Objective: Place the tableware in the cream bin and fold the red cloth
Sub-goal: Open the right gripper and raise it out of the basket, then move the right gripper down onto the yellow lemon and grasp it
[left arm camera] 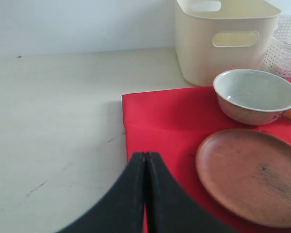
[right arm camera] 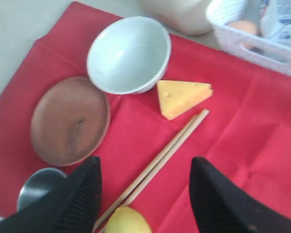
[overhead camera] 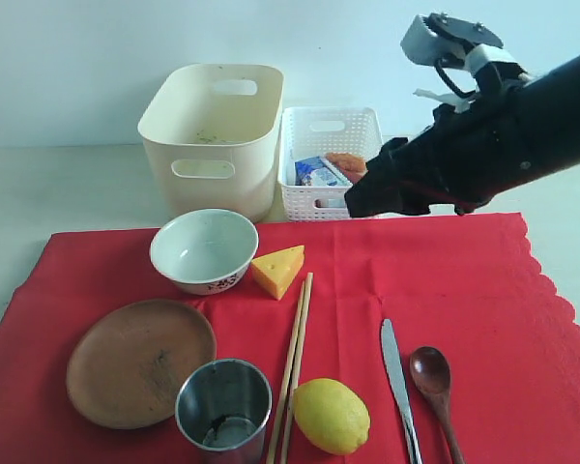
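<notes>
The red cloth (overhead camera: 464, 290) lies flat on the table and carries the tableware: a pale bowl (overhead camera: 204, 249), brown plate (overhead camera: 140, 362), steel cup (overhead camera: 223, 401), chopsticks (overhead camera: 295, 362), knife (overhead camera: 398, 382) and dark spoon (overhead camera: 433, 382). The cream bin (overhead camera: 208, 135) stands behind the cloth. My right gripper (right arm camera: 144, 162) hangs open and holds nothing. Below it lie the chopsticks (right arm camera: 165, 155); in the exterior view it sits in front of the white basket. My left gripper (left arm camera: 145, 154) is shut with nothing in it, at the cloth's left edge (left arm camera: 160, 116) near the plate (left arm camera: 252, 174). It is outside the exterior view.
A cheese wedge (overhead camera: 277, 270) sits beside the bowl and a lemon (overhead camera: 331, 416) lies next to the chopsticks' near end. The white lattice basket (overhead camera: 329, 159) right of the cream bin holds a carton and an egg. Pale bare table (left arm camera: 53, 121) extends left of the cloth.
</notes>
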Controlling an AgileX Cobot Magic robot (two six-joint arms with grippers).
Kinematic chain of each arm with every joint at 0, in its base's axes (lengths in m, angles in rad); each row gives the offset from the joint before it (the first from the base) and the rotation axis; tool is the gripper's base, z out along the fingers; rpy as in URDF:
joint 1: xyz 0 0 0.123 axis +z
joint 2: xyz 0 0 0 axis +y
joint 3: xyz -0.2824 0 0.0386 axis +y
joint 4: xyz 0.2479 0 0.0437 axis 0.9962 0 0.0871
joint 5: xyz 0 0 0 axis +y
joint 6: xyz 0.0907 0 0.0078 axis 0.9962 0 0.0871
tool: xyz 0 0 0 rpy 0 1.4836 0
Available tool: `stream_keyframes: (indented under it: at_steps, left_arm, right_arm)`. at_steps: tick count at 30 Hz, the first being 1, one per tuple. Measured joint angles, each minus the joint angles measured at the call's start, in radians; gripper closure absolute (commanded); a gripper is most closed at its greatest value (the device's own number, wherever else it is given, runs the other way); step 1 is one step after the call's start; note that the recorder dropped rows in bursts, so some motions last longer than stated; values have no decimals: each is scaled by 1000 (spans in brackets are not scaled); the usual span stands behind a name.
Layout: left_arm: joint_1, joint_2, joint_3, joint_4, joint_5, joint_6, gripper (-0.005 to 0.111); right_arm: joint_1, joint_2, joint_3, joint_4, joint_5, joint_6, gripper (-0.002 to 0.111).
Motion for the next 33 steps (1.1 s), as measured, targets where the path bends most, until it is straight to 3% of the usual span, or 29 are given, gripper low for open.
stream_keyframes:
  at_steps: [16,28,33]
  left_arm:
    - [0,0,0,0,0,0,107]
    - [0,0,0,0,0,0,107]
    - [0,0,0,0,0,0,107]
  right_arm:
    - [0,-13,314,406,129,-704,56]
    - [0,-13,330,582,165,-788,56]
    - [0,-13,289,539,180,-753,56]
